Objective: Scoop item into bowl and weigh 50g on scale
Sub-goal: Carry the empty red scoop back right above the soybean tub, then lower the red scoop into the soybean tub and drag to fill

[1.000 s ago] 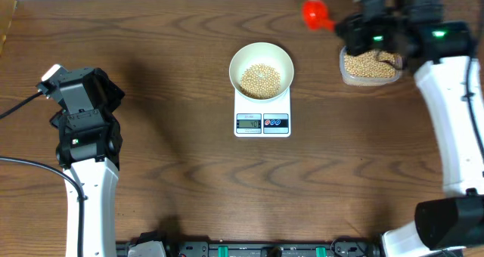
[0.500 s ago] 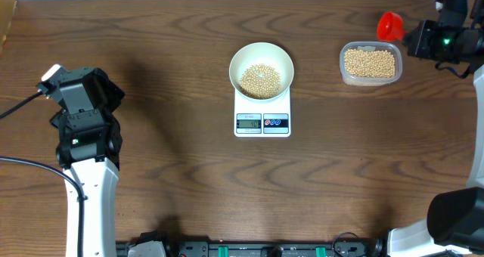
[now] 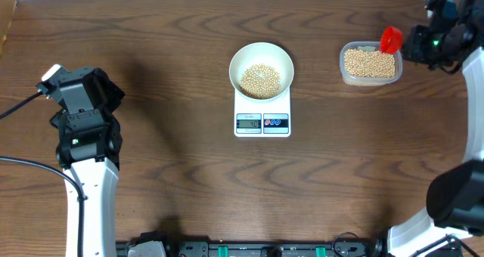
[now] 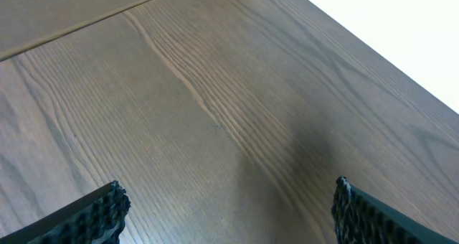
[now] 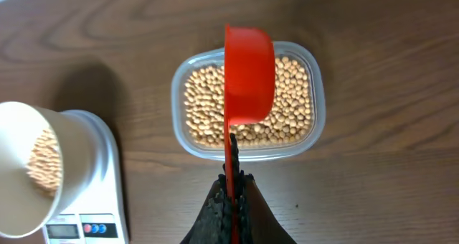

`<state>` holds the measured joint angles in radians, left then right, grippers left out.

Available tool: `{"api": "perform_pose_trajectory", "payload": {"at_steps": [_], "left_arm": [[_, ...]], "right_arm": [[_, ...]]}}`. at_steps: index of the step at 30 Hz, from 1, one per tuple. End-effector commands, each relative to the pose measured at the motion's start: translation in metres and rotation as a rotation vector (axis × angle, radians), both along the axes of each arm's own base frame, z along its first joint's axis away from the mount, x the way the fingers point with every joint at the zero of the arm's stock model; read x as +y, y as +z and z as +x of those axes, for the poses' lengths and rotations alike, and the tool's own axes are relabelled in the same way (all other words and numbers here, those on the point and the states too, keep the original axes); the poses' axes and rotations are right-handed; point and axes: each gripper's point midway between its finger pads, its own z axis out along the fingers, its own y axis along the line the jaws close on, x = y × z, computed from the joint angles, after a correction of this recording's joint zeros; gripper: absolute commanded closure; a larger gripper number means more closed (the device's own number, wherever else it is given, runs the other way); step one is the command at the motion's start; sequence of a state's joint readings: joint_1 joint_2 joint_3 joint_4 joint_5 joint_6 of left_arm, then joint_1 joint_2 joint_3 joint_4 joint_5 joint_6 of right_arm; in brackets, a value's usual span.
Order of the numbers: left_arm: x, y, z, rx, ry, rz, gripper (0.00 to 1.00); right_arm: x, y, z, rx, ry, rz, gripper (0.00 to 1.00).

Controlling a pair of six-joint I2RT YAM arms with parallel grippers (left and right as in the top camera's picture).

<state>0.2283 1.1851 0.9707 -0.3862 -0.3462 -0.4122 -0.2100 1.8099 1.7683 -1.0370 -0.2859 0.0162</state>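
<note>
**Table** (image 3: 166, 174): dark wood grain; carries all items below.

**Scale** (image 3: 262, 121): white, rectangular, at table centre. Grey display and three round buttons on the near edge; digits too small to read.

**Bowl** (image 3: 243, 54): white, round, standing upright on the scale.

**Beans** (image 3: 261, 79): tan-yellow. One heap lies in the bowl's bottom. A larger layer fills the tub.

**Tub** (image 3: 342, 69): clear plastic, rounded rectangle, on the table to the right of the scale and apart from it.

**Scoop** (image 5: 249, 72): red, turned on its edge, cup over the tub's beans at the far right corner. Contents cannot be told.

**Right claw** (image 5: 232, 186): clamped tight on the scoop's thin handle, beside the tub's right edge.

**Left claw** (image 4: 228, 214): fingers spread wide, gripping nothing, over bare wood at the table's left side, well apart from the scale.
</note>
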Motion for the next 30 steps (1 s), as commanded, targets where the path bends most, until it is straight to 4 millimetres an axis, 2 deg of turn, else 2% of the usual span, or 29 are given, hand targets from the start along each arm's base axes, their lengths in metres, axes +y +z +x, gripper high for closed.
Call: {"api": "perform_pose_trajectory", "payload": {"at_steps": [1, 13, 20, 30], "left_arm": [[0.003, -0.002, -0.001, 0.009, 0.016, 0.006, 0.07], [0.003, -0.002, -0.001, 0.01, 0.016, 0.006, 0.07], [0.003, -0.002, -0.001, 0.01, 0.016, 0.006, 0.07], [0.003, -0.002, -0.001, 0.01, 0.016, 0.006, 0.07]], "right_arm": [[-0.006, -0.012, 0.003, 0.034, 0.006, -0.055, 0.99], [-0.004, -0.049, 0.01, 0.108, 0.048, -0.063, 0.99], [0.013, -0.07, 0.013, 0.152, 0.095, -0.036, 0.99], [0.042, -0.084, 0.016, 0.173, 0.161, 0.07, 0.99]]}}
